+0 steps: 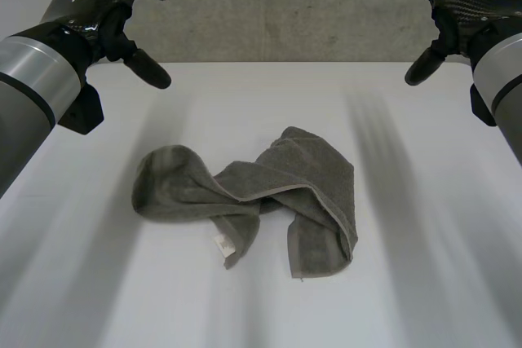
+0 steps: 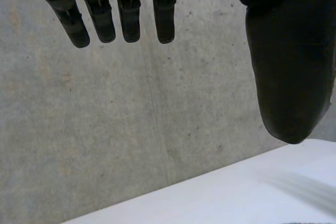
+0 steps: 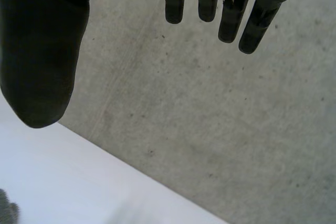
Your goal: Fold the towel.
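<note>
towel: grey towel (image 1: 253, 197) lies crumpled mid-table (image 1: 408, 275), twisted at the waist. Rounded lump on its left side, doubled-over flap on its right, small white tag (image 1: 220, 244) at the near edge.
left hand: left hand (image 1: 102, 14) is raised over the far-left of the table, fingers loose and spread, thumb out, nothing in it. Well apart from the towel.
right hand: right hand (image 1: 461, 6) mirrors it at far-right, relaxed and empty, also well apart from the towel.
progress: my read is that folding hasn't started; the cloth needs flattening first.
risk 1: few clean corners are exposed. Grabbing a mid-fold ridge would probably drag the whole wad and tighten the twist.
risk 2: the right flap is doubled, so a pinch there likely takes both layers and the spread fails.
risk 3: the tabletop looks smooth. Uneven pulls from the two hands could skid the towel toward an edge.
risk 4: the cloth is thin at the edges, so a shallow pinch may slip off.
next: probably find the tag-side edge, then trace along it to a corner.
</note>
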You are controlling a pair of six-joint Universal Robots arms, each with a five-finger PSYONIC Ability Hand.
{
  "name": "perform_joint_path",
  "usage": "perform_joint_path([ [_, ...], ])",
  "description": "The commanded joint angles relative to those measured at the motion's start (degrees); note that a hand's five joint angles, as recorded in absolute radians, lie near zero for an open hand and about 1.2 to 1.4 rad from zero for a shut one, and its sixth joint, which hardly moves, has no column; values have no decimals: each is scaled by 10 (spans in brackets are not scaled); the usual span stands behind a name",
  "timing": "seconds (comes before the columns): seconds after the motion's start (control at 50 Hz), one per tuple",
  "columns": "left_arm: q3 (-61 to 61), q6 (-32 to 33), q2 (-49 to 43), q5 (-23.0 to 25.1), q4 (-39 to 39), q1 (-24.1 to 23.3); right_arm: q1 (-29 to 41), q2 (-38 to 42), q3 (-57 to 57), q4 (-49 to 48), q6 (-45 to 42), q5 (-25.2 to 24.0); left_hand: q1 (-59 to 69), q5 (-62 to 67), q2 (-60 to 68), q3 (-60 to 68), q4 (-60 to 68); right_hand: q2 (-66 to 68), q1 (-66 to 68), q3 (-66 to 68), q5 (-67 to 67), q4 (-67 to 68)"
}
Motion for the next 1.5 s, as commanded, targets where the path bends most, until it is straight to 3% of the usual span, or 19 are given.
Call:
perform_joint_path([
  [0.02,4,1,-1,2,-8,0,-18,1,-10,29,24,-35,-44,-12,-39,-30,-34,-45,-37,-25,-35,-44],
  [0.28,6,40,-10,-2,-10,0,-44,52,-51,147,19,-52,-47,-16,-42,-30,-34,-45,-37,-25,-35,-44],
  [0.9,8,41,-27,0,-11,0,-39,45,-43,135,51,-51,-44,-12,-39,-30,-34,-45,-37,-25,-35,-44],
  [1.1,24,42,-67,1,-18,3,-39,11,-8,48,48,-54,-34,-2,-29,-30,-34,-45,-37,-25,-35,-44],
  [1.4,9,63,-69,5,-12,6,-38,13,-7,52,45,-54,-40,-9,-36,-30,-34,-45,-37,-25,-35,-44],
  [1.5,5,92,-93,9,8,4,-38,14,-13,98,43,-80,-39,-7,-34,-30,-34,-45,-37,-25,-35,-44],
])
